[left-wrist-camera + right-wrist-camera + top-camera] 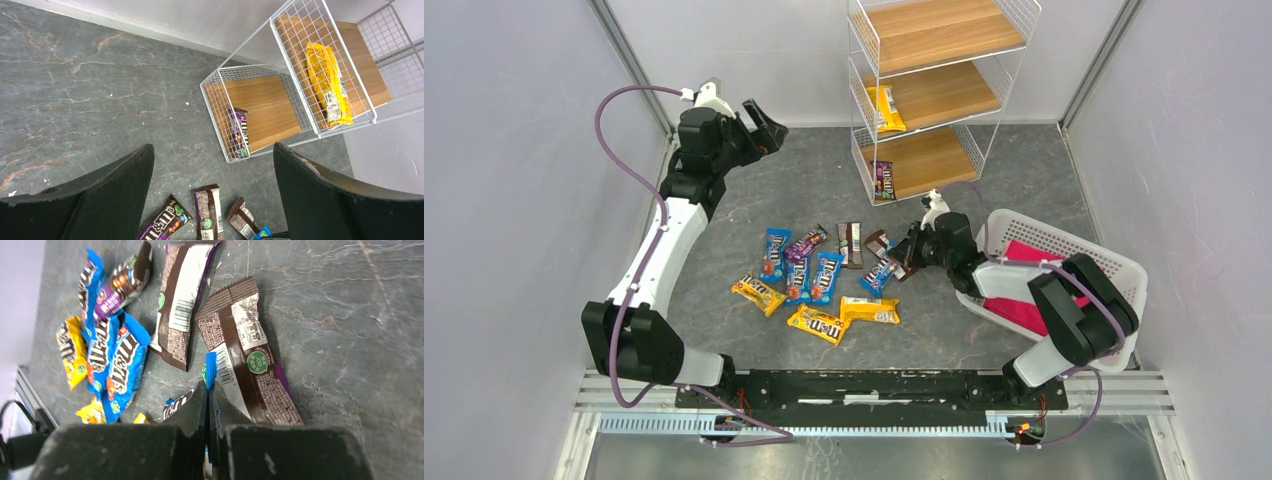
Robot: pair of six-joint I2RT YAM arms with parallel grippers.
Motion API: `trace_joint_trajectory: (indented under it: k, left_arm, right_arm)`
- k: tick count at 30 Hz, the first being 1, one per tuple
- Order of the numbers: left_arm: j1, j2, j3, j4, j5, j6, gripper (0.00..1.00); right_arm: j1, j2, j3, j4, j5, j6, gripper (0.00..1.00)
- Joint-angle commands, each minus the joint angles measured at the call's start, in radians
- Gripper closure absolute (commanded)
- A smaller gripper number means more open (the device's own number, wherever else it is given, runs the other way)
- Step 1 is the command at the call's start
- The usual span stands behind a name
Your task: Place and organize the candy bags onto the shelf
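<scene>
Although the tall white wire shelf with wooden tiers [944,38] already holds a yellow packet [885,108] on its middle tier and a purple packet [883,180] on the bottom one, about ten glossy candy bags [827,277] lie on the grey table [1024,160]. The left gripper [772,128] gapes empty near the shelf. The right gripper [207,390] pinches a blue packet [211,367] by its edge. The blue wrappers [122,355] read "M&M's".

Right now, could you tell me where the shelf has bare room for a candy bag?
Top tier: bare as far as shown. Middle tier: free right of the yellow bag. Bottom tier: free right of the purple bag. Crowded: the loose bags on the table.
</scene>
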Motion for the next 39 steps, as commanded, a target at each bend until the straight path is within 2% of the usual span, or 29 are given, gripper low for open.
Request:
trace_joint_trajectory:
  k: [1, 3, 7, 9, 12, 17, 19, 23, 29, 32, 39]
  left_arm:
    - [0.006, 0.009, 0.038, 0.019, 0.038, -0.038, 0.06]
    - [0.006, 0.008, 0.035, 0.025, 0.044, -0.043, 0.06]
    - [0.006, 0.012, 0.035, 0.026, 0.051, -0.047, 0.06]
    - [0.006, 0.013, 0.034, 0.026, 0.051, -0.048, 0.06]
    - [0.006, 0.013, 0.035, 0.027, 0.054, -0.046, 0.06]
    - [0.007, 0.011, 0.036, 0.026, 0.055, -0.045, 0.06]
    - [0.007, 0.011, 0.036, 0.026, 0.058, -0.046, 0.06]
    - [0.007, 0.015, 0.037, 0.027, 0.066, -0.049, 0.06]
    - [0.006, 0.021, 0.036, 0.026, 0.063, -0.049, 0.06]
    - [0.006, 0.020, 0.036, 0.025, 0.061, -0.048, 0.06]
    - [0.006, 0.027, 0.036, 0.026, 0.063, -0.046, 0.06]
  right_arm:
    - [0.006, -0.102, -0.085, 0.143, 0.140, 0.184, 0.99]
    - [0.007, -0.129, -0.136, 0.153, 0.215, 0.247, 0.97]
    - [0.048, -0.141, -0.254, 0.364, 0.254, 0.363, 0.95]
    - [0.096, -0.149, -0.246, 0.336, 0.306, 0.364, 0.95]
    - [0.160, -0.181, -0.238, 0.272, 0.388, 0.353, 0.76]
    - [0.181, -0.202, -0.215, 0.187, 0.283, 0.299, 0.63]
    - [0.180, -0.188, -0.191, 0.147, 0.173, 0.247, 0.57]
    - [0.180, -0.126, -0.094, -0.013, -0.036, 0.106, 0.55]
    - [0.156, -0.133, -0.043, -0.191, -0.057, 0.037, 0.39]
    - [0.135, -0.138, -0.058, -0.176, -0.070, 0.062, 0.28]
    - [0.131, -0.043, -0.073, -0.005, -0.162, 0.182, 0.29]
